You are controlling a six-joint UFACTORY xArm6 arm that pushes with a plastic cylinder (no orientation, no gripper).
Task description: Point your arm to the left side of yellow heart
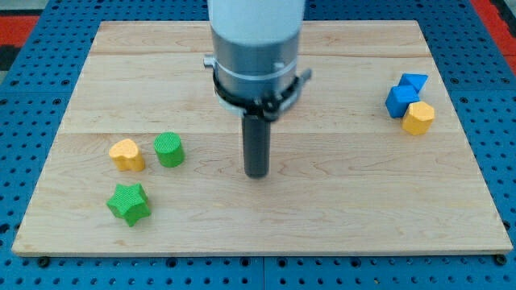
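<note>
**Tip at mid-board, yellow heart off to the view's left**

Nearest the view's bottom, a green star (pixel 129 203) is seen on the wooden tabletop (pixel 339 217). Just beyond it, the yellow heart (pixel 127 154) sits close beside a green cylinder (pixel 169 150), which lies on the heart's right. My tip (pixel 256 173) is placed at mid-board, well apart from the heart and to the right of the cylinder. No claw is fitted, so no opening or hold can be reported.

Farther off, at the view's right, 2 blue blocks (pixel 405 94) are clustered against a yellow block (pixel 418 118).

A straight run leftward would likely strike the cylinder and shove it into the heart; a detour too low could nudge the star.
</note>
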